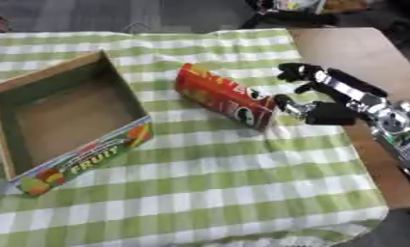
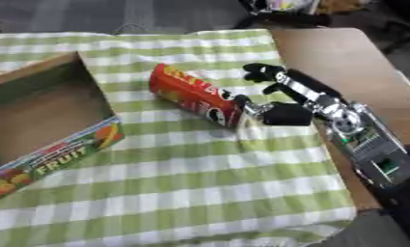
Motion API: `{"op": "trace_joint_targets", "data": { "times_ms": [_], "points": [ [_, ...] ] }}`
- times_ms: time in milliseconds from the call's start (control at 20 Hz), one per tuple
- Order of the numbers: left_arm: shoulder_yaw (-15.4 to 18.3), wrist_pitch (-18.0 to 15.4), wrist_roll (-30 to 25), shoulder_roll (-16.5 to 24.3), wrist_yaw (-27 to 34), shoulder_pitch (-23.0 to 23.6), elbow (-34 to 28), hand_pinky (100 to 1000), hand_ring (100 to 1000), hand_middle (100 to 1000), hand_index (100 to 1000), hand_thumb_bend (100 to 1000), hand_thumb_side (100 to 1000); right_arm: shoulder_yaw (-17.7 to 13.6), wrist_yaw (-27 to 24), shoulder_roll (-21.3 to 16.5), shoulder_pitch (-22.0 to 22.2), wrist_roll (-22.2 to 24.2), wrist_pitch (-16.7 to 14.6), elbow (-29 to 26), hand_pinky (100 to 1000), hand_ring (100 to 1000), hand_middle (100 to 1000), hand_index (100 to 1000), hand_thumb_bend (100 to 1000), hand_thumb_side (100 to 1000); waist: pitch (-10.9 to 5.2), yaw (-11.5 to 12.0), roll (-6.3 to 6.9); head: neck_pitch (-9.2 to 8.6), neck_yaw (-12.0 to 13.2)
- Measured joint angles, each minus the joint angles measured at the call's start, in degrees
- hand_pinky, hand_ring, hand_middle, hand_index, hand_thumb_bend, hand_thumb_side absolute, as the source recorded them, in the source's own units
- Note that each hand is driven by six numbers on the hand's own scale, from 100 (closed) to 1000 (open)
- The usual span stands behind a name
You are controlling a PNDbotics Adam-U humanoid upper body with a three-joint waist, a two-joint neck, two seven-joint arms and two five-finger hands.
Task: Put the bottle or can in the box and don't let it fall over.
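The right hand (image 1: 313, 99) spreads its fingers near the tilted red can (image 1: 224, 95), beside the cardboard box (image 1: 67, 120)

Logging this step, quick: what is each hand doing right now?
Left hand: not in view.
Right hand: fingers spread near the end of the red can, which is lying on the cloth.
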Motion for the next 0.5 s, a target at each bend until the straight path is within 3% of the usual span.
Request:
{"op": "trace_joint_targets", "data": {
  "times_ms": [500],
  "points": [
    [-0.02,0.03,-0.07,0.0,0.0,0.0,0.0,608,631,549,703,100,699,1.18,0.44,0.19,-1.52,-0.16,0.89,1.93,843,940,862,968,280,590,0.02,0.33,0.0,0.0,-0.12]
  ]
}}
